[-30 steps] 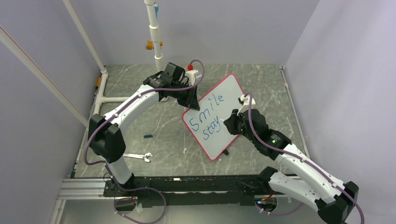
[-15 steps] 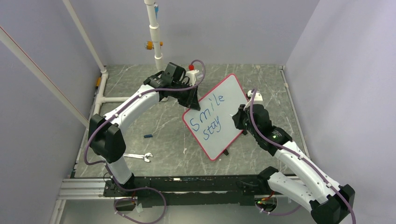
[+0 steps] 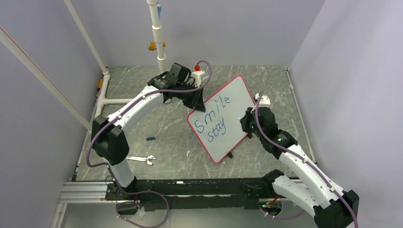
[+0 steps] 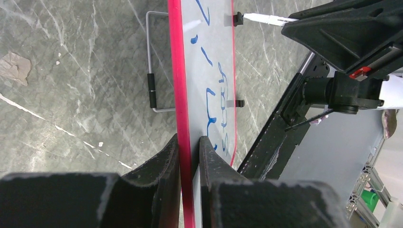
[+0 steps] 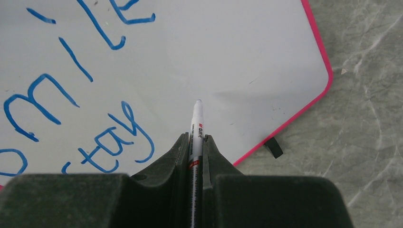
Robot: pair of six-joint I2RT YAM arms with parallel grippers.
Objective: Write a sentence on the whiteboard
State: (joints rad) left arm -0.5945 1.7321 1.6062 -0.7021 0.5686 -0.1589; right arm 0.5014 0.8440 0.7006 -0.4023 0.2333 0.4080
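Whiteboard point(image 3: 237, 97): a large flat rectangular white panel with a thin red rim, propped at a tilt on the grey marbled table point(image 3: 157, 121). The left gripper point(image 4: 189, 140) has its jaws narrow, clamped on the red rim. The panel edge runs straight out from between them. A thin wire stand point(image 4: 149, 90) lies to the left of these jaws, on the unwritten side of the board.

The right gripper point(image 5: 192, 140) has its jaws closed on a white-barrelled marker point(image 5: 196, 123). The tip projects ahead of the jaws over blank surface. Whether it touches the surface cannot be told.

The sentence point(image 5: 71, 59), in thin blue handwriting, reads "Smile" above "stay" and lies left of the right jaws.

Step in hand, judged as starting the next word:
1. Place the tip just right of "stay", or below it if a new line is wanted.
2. Apply light, even pressure. The whiteboard is gripped at one rim only and probably pivots or flexes under a hard push.
3. The left jaws must resist that push, so direct strokes along the surface rather than into it.

Clearances: ahead and right of the right jaws, the blank area ends at the rounded red corner. A small black foot point(image 5: 273, 147) sticks out from the red edge between that corner and the right jaws. Room on the current line is judged short for a long word, so use compact letters. A silver open-ended wrench point(image 3: 141, 159) lies well apart from both sets of jaws.
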